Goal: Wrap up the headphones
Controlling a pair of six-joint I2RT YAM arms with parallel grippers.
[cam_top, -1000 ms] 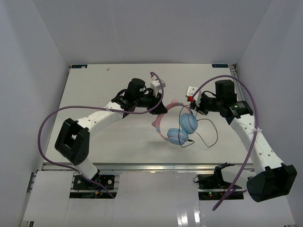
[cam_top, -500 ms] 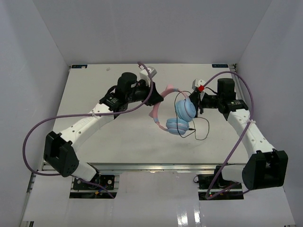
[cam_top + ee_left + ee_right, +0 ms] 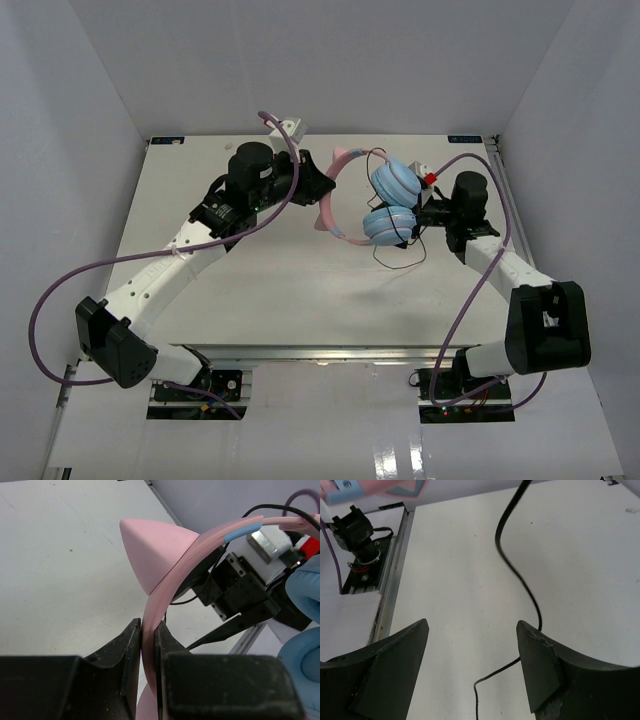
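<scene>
1. Headphones (image 3: 362,195): you have them lifted off the table, over its far middle, hanging between the two claws.
2. Headband (image 3: 328,205): pink, curved, on the left side of the set. One cat-ear point (image 3: 152,550) sticks out just above the spot where it is gripped.
3. Ear cups: two, round, light blue. One (image 3: 395,180) sits farther back and the other (image 3: 388,222) is nearer to you, both on the right side of the band.
4. Cable (image 3: 395,255): thin and black, hanging in a loose loop under the nearer cup. In the right wrist view it runs down (image 3: 512,565) between the fingers, close to one of them.
5. Left claw (image 3: 148,630): clamped tight on the headband, one finger pressed to each face of the pink strip. It alone carries the set.
6. Right claw (image 3: 472,640): jaws spread wide and holding nothing. It sits just beside the ear cups, with the cable passing loose through the gap.
7. Table (image 3: 250,270): white and flat, under both arms.
</scene>
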